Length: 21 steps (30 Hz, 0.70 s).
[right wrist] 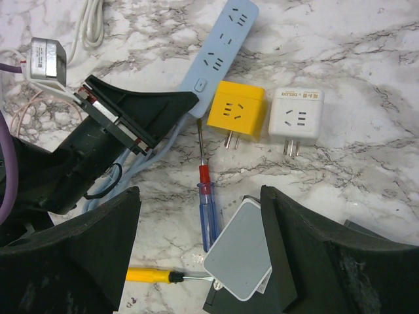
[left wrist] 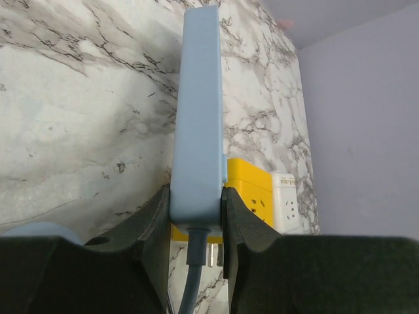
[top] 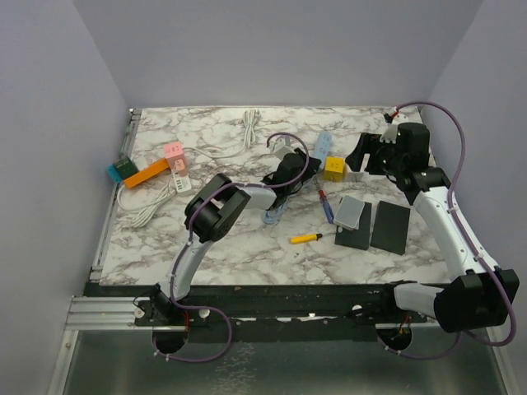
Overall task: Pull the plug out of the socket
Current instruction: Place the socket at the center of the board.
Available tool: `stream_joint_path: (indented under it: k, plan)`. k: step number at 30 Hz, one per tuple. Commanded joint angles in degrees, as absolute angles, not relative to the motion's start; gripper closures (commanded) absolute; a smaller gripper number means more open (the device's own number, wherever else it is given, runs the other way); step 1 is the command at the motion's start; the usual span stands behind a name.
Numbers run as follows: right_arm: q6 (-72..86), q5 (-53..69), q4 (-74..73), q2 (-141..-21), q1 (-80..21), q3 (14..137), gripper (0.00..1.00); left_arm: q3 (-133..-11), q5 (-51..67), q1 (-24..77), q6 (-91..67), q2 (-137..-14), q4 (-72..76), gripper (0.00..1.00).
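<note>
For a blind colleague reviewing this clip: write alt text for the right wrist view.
The left claw grips the cord end of a light blue power strip on a marble table. Beside the strip lie a yellow plug adapter and a white adapter, prongs bare, plugged into nothing. The right claw hangs open over a red-and-blue screwdriver.

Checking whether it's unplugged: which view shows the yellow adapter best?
Right wrist: the yellow adapter lies fully visible beside the blue power strip, prongs bare. Left wrist shows only part behind the strip; top external shows it small.
</note>
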<state>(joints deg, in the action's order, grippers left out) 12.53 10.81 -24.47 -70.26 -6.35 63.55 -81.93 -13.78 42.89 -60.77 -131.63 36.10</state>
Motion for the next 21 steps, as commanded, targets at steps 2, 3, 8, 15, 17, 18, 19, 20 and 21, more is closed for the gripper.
stream_joint_path:
  k: [2,3,8,15,17,18,19,20,21]
  plan:
    - [12.80,11.93,-23.30,-69.82,-6.06,62.84,0.21,-86.43,-15.67,43.16,-56.09,-133.61,37.33,0.75]
    - [12.90,11.95,-23.29,-69.91,-6.06,62.80,0.21,-86.96,-15.53,43.18,-55.36,-133.68,36.28,0.68]
    - [12.81,11.95,-23.25,-70.00,-6.04,62.58,0.21,-86.53,-15.04,43.07,-55.11,-132.58,34.68,0.43]
    - [12.66,12.57,-23.09,-70.13,-6.06,62.44,0.21,-86.91,-14.17,43.09,-50.40,-130.78,33.61,0.34]
    - [12.61,12.40,-23.11,-69.98,-6.06,62.36,0.21,-85.84,-14.86,43.11,-49.35,-129.08,33.57,0.33]
    - [12.52,12.44,-23.12,-69.82,-6.06,62.34,0.21,-85.05,-15.43,43.21,-48.90,-127.71,33.57,0.33]
    - [12.49,12.55,-23.12,-69.60,-6.06,62.25,0.21,-84.54,-15.76,43.16,-48.02,-126.40,33.64,0.33]
    - [12.40,12.49,-22.81,-69.29,-6.06,62.12,0.21,-84.12,-15.87,43.17,-46.97,-125.12,33.64,0.33]
    - [12.35,12.49,-22.48,-68.89,-6.06,61.86,0.21,-83.78,-15.90,43.16,-45.58,-123.64,33.58,0.32]
